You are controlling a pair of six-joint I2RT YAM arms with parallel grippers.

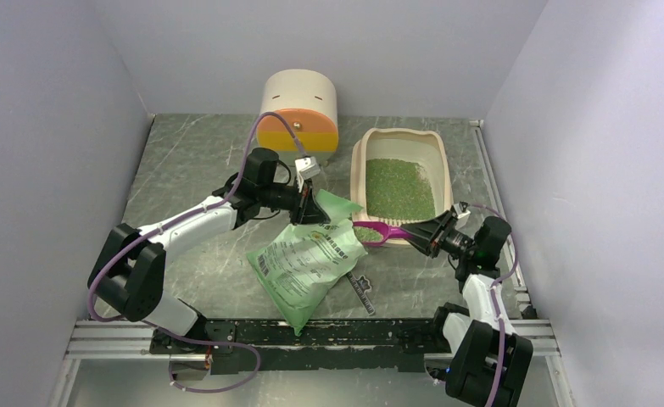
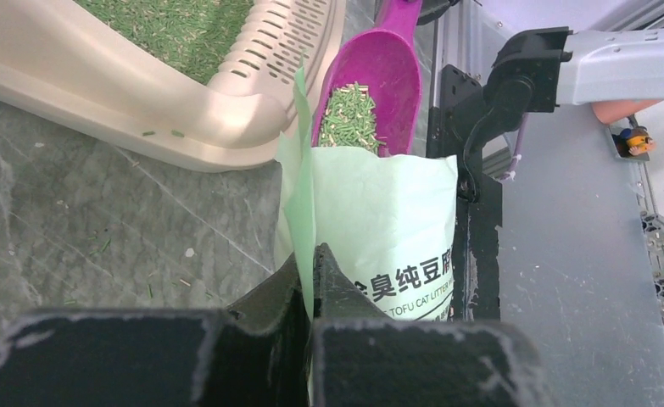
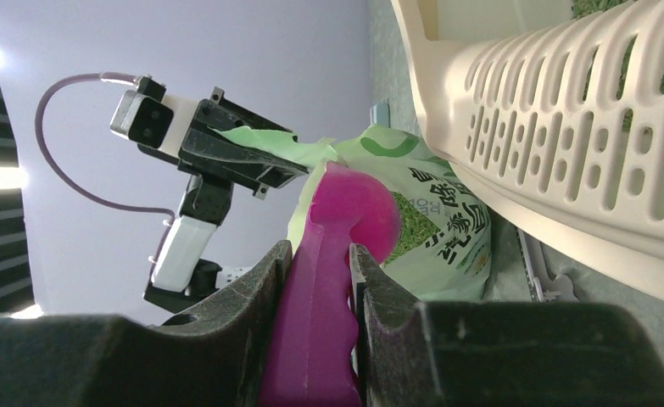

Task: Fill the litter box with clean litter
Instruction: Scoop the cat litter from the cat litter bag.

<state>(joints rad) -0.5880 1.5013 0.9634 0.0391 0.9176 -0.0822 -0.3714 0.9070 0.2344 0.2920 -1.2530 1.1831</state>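
The beige litter box (image 1: 362,165) stands at the back right with light-green clean litter (image 1: 398,186) spread in it; its slotted ledge shows in the left wrist view (image 2: 269,51) and the right wrist view (image 3: 566,144). My left gripper (image 1: 309,206) is shut on the top edge of the green litter bag (image 1: 307,263), holding its mouth up (image 2: 307,254). My right gripper (image 1: 427,232) is shut on the handle of the magenta scoop (image 3: 320,297). The scoop's bowl (image 2: 371,85) holds litter granules (image 2: 349,114) just outside the bag's mouth, beside the box's near end.
A round beige-and-orange drawer unit (image 1: 298,110) stands at the back, left of the litter box. A dark strip (image 1: 363,292) lies by the bag's right side. Loose granules are scattered on the grey table (image 2: 99,246). Walls close in on three sides.
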